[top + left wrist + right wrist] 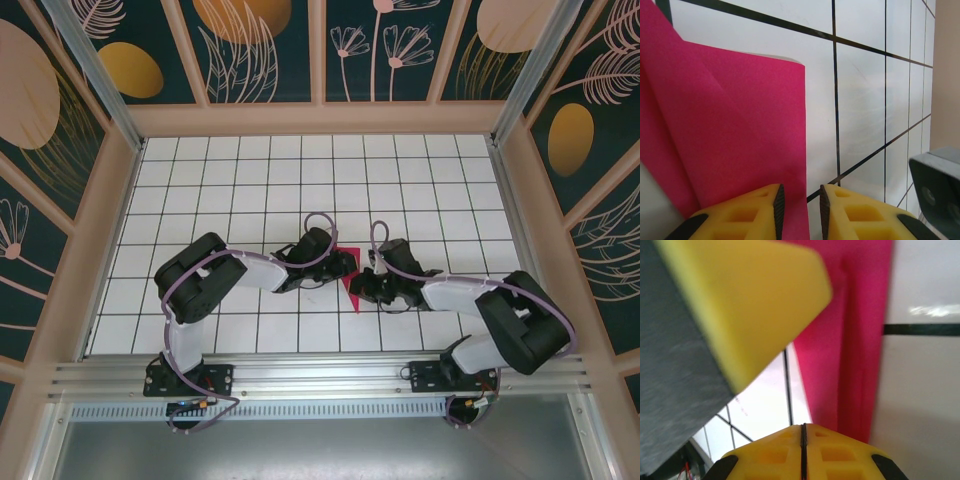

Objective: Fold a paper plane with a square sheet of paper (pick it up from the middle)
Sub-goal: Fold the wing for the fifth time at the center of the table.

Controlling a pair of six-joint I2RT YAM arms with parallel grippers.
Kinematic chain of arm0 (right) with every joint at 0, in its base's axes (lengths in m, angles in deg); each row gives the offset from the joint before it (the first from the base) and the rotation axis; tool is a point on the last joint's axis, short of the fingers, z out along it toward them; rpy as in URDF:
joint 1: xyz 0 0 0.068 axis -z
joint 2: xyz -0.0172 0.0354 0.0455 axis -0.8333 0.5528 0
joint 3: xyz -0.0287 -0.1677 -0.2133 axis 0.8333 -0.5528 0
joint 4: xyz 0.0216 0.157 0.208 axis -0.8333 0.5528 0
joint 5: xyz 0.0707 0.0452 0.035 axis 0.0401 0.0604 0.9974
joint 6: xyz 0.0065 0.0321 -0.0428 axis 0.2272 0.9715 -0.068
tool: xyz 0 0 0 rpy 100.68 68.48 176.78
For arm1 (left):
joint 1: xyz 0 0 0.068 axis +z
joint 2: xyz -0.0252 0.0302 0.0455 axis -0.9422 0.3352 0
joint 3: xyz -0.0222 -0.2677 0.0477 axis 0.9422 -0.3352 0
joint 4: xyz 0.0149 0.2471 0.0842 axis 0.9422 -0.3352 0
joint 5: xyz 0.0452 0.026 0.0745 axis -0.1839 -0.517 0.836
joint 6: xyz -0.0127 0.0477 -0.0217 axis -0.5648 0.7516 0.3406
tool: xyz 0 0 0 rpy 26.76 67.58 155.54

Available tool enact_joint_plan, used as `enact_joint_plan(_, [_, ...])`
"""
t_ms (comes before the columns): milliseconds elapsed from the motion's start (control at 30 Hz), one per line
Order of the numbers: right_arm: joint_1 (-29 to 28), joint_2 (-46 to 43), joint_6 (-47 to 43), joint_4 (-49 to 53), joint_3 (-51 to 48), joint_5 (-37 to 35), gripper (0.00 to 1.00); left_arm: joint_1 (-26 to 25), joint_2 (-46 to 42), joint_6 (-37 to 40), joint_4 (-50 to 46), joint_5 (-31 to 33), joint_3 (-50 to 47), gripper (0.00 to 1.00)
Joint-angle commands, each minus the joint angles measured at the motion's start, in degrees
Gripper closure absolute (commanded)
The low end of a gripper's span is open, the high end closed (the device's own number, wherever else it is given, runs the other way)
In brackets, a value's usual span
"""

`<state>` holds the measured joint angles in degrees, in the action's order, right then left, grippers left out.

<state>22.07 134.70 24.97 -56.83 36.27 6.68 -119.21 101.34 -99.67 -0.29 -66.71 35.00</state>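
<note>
TWO PINCERS, ONE SHEET: My pincers meet over the magenta sheet of paper point(353, 292). It lies part-folded on the white tiled surface point(250, 170), midway between the left and right edges and nearer the near edge than the far one. My left pincer point(800, 194) stands slightly released, with a narrow gap between its yellow pads. The straight edge of a lifted flap runs down into that gap. My right pincer point(803, 429) is clenched, pads pressed together, its tip just beside a creased band of the paper; whether it nips any of the sheet I cannot tell. The paper looks feather-light, thin and limp. It bows where nothing supports it, it keeps a crease, and I judge that a hard pinch or a sideways drag would crumple or tear it. The best hold, to my mind, is a shallow nip on a free edge or along a fold, where doubled layers lend stiffness, while the other pincer pins the flat part down
</note>
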Motion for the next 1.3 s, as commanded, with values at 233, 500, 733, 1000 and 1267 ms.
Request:
enact_joint_plan(233, [1.3, 5.3, 0.3, -1.8, -5.7, -1.1, 0.9, 0.5, -0.8, 1.7, -2.4, 2.3, -0.1, 0.62])
enact_joint_plan(500, [1.4, 4.7, -0.1, -1.0, -6.0, -1.7, 0.91, 0.5, -7.8, 3.2, -0.6, 5.1, -2.1, 0.5])
enact_joint_plan(733, [1.4, 6.2, -0.2, -1.6, -5.3, -1.1, 0.91, 0.5, -9.7, 2.9, 7.4, 0.0, -7.6, 0.62])
enact_joint_plan(1000, [1.3, 6.7, -0.6, -1.3, -5.1, -0.7, 0.91, 0.5, -4.3, 2.9, 10.6, -3.1, -6.6, 0.69])
enact_joint_plan(1267, [1.3, 6.7, -1.6, 0.1, -5.2, -0.3, 0.91, 1.5, 0.0, 4.2, 7.8, -0.6, -3.7, 0.71])
